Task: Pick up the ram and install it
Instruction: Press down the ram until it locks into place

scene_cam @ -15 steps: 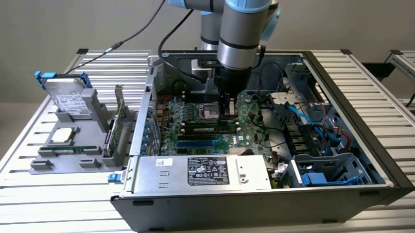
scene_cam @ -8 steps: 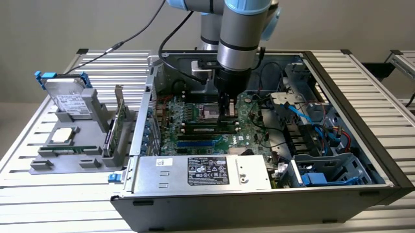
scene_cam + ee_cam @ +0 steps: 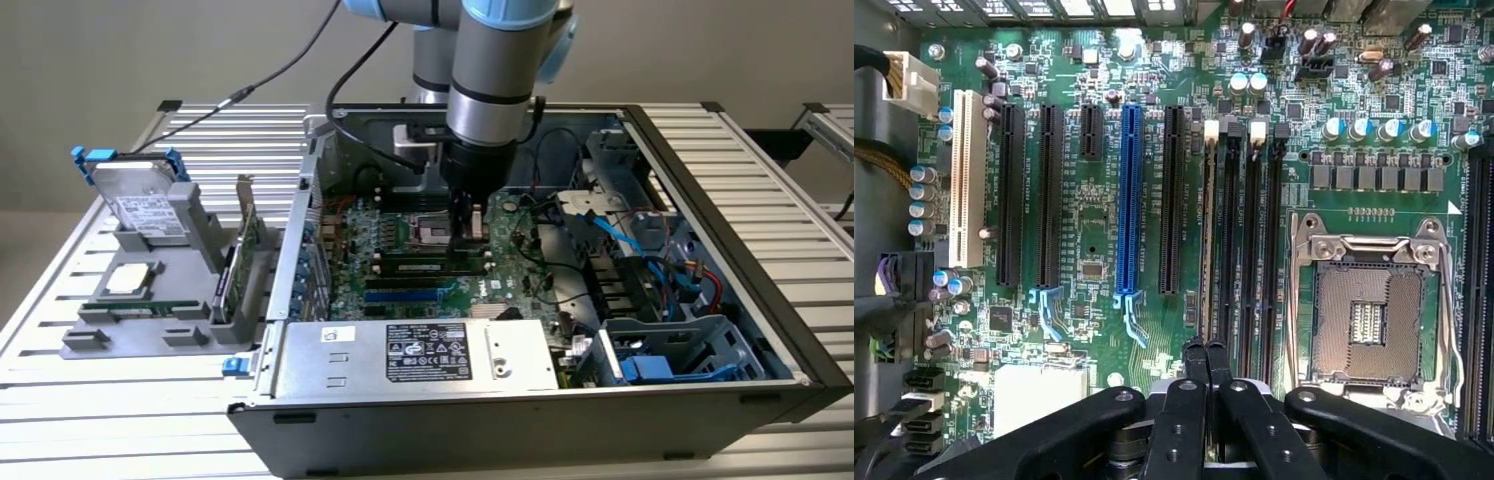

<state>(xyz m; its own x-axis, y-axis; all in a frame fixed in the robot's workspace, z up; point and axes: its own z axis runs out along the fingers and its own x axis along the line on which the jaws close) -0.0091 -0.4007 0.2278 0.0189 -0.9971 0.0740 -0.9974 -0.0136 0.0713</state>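
Observation:
The ram shows edge-on as a thin stick standing in the first of the black memory slots on the green motherboard. In the exterior view it is a dark strip just below the arm's tool. My gripper is shut, its two black fingers pressed together with nothing visible between them. Their tips sit right over one end of the ram; whether they touch it I cannot tell. In the exterior view the gripper points straight down into the open computer case.
An empty processor socket lies beside the memory slots. The power supply fills the left of the case's front. On the exterior view's left, a grey tray holds a hard drive, a processor chip and an upright expansion card.

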